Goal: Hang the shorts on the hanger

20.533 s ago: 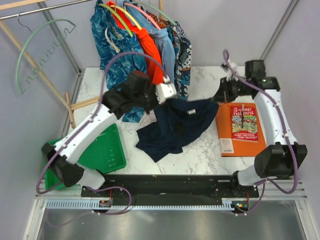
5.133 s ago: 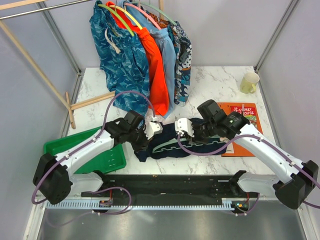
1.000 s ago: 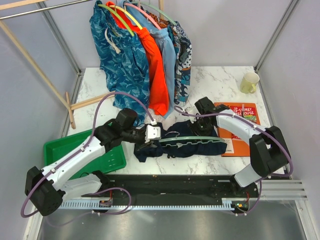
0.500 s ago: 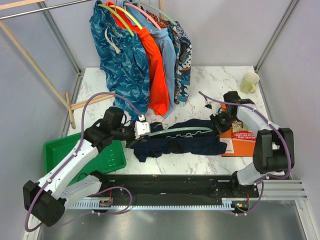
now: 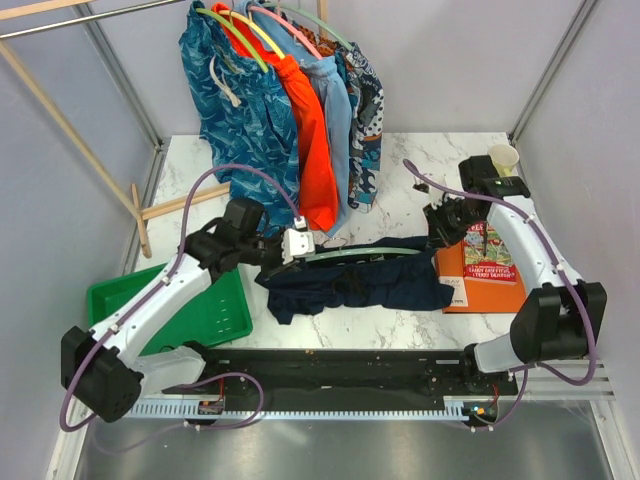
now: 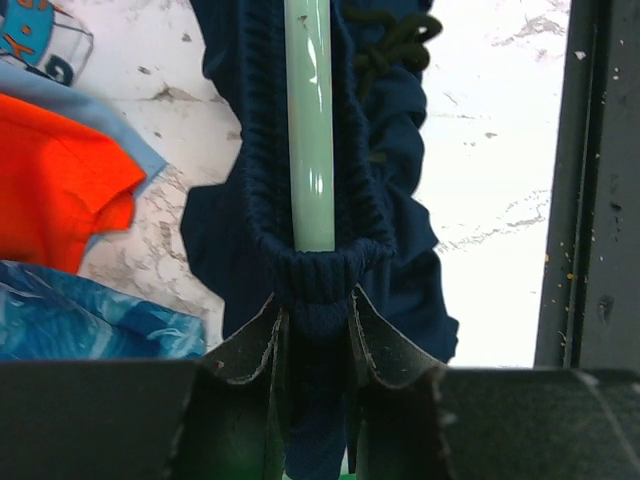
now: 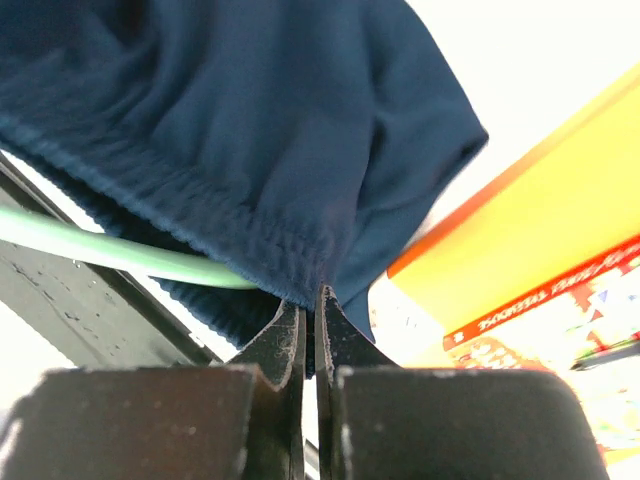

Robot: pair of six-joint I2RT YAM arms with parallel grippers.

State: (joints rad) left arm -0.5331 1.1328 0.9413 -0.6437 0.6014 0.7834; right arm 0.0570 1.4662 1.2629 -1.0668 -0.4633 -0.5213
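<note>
Spanning mid-frame, shorts [image 5: 350,285] over hanger [image 5: 365,252], ends pinched tight by left gripper [image 5: 300,247] and right gripper [image 5: 440,232]; hanging clothes [image 5: 250,120] crowd above, orange book [image 5: 490,265] lies right.

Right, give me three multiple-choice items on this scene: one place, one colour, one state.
1. The orange paperback book lies: A left of the navy-blue fabric shorts; B on top of them; C right of them.
2. The curved plastic hanger threaded through their waistband is: A mint green; B pink; C yellow.
3. The right pincer is: A wide open; B shut on the shorts; C out of view.
Answers: C, it lies past their right end; A, the pale green bar shows in the waistband; B, its fingers pinch the waistband.
</note>
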